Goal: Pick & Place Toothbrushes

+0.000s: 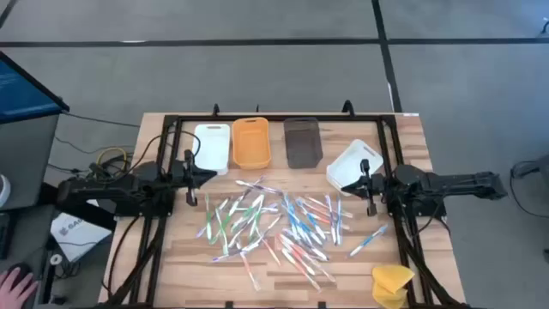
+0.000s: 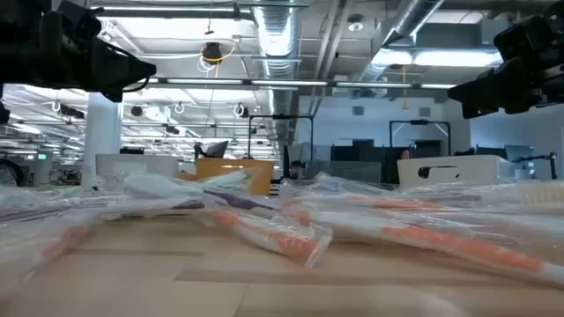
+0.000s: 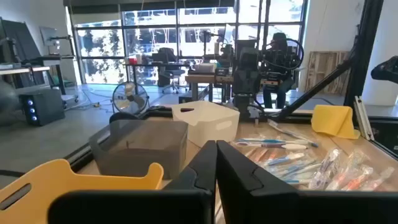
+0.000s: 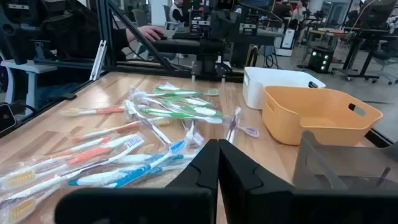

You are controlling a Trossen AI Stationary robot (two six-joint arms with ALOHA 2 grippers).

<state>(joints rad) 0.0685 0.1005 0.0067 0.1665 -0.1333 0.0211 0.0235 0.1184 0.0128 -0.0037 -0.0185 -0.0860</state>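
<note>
Toothbrushes (image 1: pixel 274 221): slim plastic sticks, blue, green, pink and clear-white handles, some in crinkled wrappers, heaped mid-table on pale wood, long axes crossing every way. Left gripper (image 1: pixel 190 178) and right gripper (image 1: pixel 369 187) hover at either side, fingers pressed together, holding nothing. Behind: rectangular white tray (image 1: pixel 212 146), orange tray (image 1: pixel 250 142), brown tray (image 1: pixel 302 142).

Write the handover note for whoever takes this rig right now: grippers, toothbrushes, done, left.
Left gripper: shut, empty, at the table's left side by the white tray.
Right gripper: shut, empty, at the right side by the tilted white tray.
Toothbrushes: all loose in a scattered pile mid-table, one blue brush apart to the right.
Done: nothing; no brush shows in the orange tray or brown tray.
Left: every brush.
</note>
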